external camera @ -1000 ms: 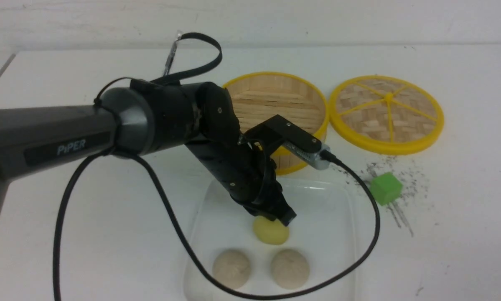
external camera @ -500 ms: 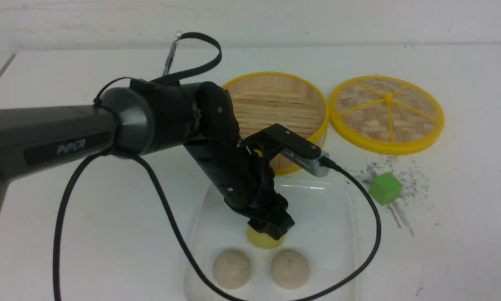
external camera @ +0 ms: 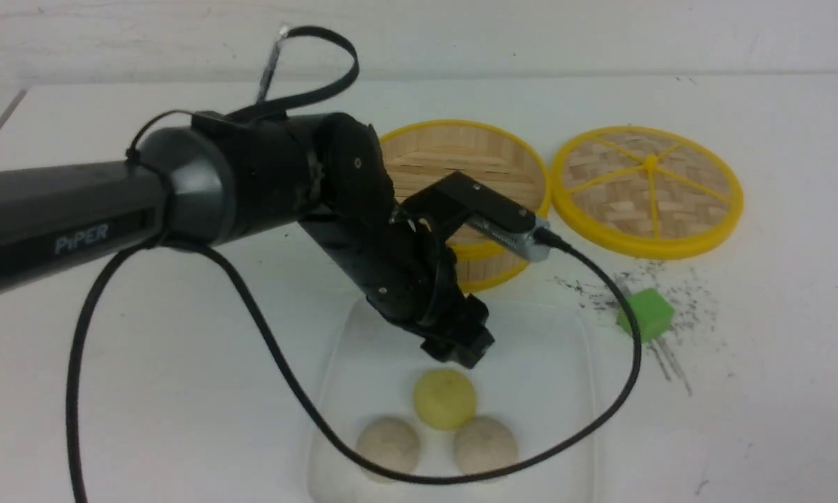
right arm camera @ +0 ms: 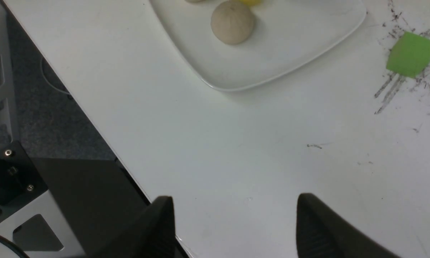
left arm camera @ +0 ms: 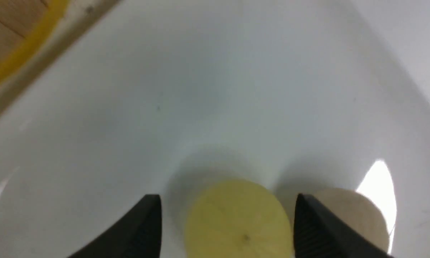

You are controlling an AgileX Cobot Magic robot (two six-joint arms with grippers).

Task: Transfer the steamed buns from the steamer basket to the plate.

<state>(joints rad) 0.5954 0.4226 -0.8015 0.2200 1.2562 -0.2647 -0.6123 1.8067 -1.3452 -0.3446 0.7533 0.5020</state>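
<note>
Lifted clear of the yellow bun [external camera: 445, 398] it pushed with shut jaws a second ago, the left tool [external camera: 460, 355] now hangs just above it near the centre of the front view, jaws spread and holding nothing. In the left wrist view its black fingers [left arm camera: 143, 229] stand on either side of the bun with a narrow gap on each side.

That bun sits on the plate [external camera: 551, 363] at lower centre, close against the two beige buns [external camera: 388, 445] in front of it, so all three are on the plate. The steamer basket [external camera: 460, 161], at upper centre and partly behind the arm, shows its slatted floor. Its lid [external camera: 648, 188] lies at upper right, and the green cube [external camera: 645, 314] is below it on the worktop [external camera: 775, 391].

The right tool [right arm camera: 232, 215] shows only in its wrist view, fingers apart over bare worktop near the edge.
</note>
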